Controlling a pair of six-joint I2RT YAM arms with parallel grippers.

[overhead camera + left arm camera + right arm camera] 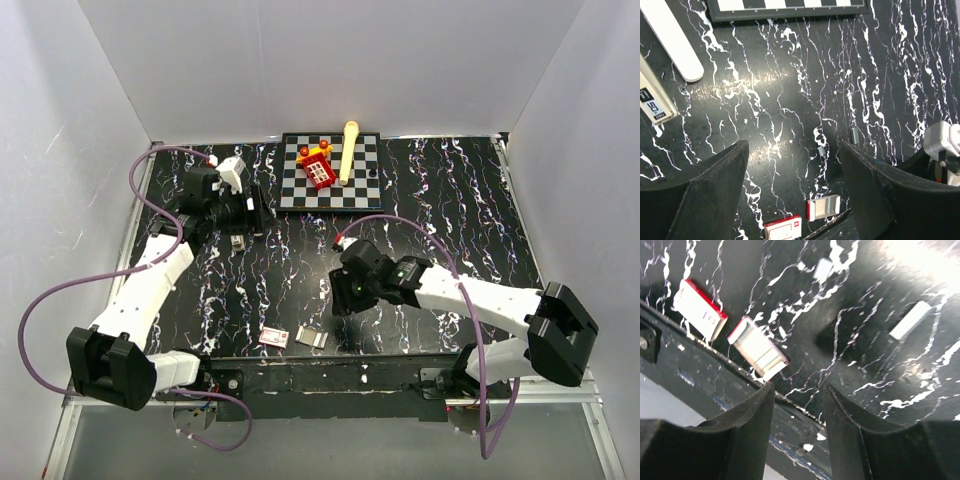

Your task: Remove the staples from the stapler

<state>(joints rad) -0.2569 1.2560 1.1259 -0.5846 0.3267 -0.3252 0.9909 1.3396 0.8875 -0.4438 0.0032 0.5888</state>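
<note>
Right gripper hangs over the near edge of the black marbled table, jaws spread, nothing between them. Just ahead of my fingertips and to the right lie the staples, a short pale strip flat on the surface. A smaller strip lies farther on. Ahead to the left, close to the edge, sit an open tray and a closed red-and-white box.

My left gripper is also wide open and holds nothing. What I take for the stapler, silvery with a black label, shows only in part off that gripper's left side. I cannot tell whether its magazine is emptied.

The hazards, as I judge them: the strips are thin, flat and half lost among the white veins. A pinch could skid them or snap them apart. A low sweep of my right arm could push the tray or box over the near edge.

Far beyond the right gripper but close beside the left, a chessboard carrying toys lies flat, and nothing blocks the strips.
</note>
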